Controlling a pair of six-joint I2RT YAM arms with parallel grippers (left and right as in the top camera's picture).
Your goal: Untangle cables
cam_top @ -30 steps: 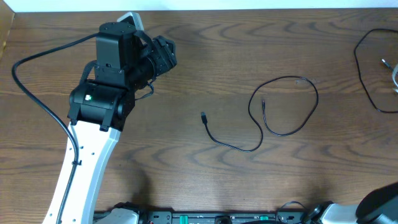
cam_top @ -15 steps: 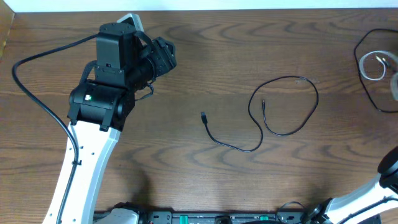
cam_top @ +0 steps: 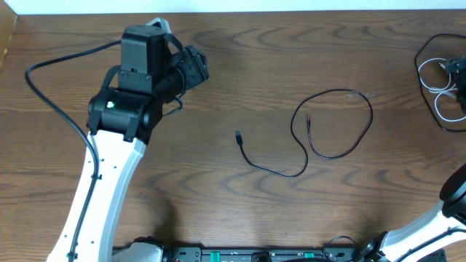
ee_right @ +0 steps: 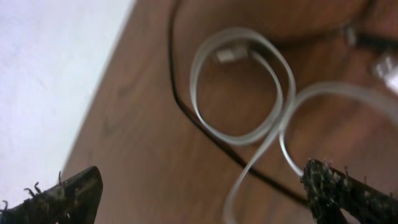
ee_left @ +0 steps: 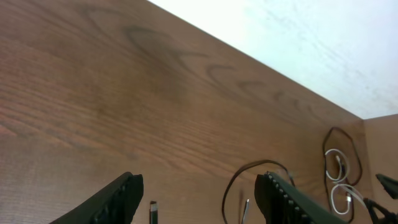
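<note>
White cable (ee_right: 194, 87) is lying looped at right edge, black cable (cam_top: 338, 90) mid-table, well apart. R gripper (ee_right: 202, 186) hovering over white, L gripper (ee_left: 200, 186) far-left: R gaping wide, L part open, both holding nothing. Separation prob. done; next calling for straightening loops.

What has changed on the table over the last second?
The white cable has come further into view at the right edge, now in two loops, as the right arm moved up there. The left arm shifted slightly. The middle black cable stayed put.
</note>
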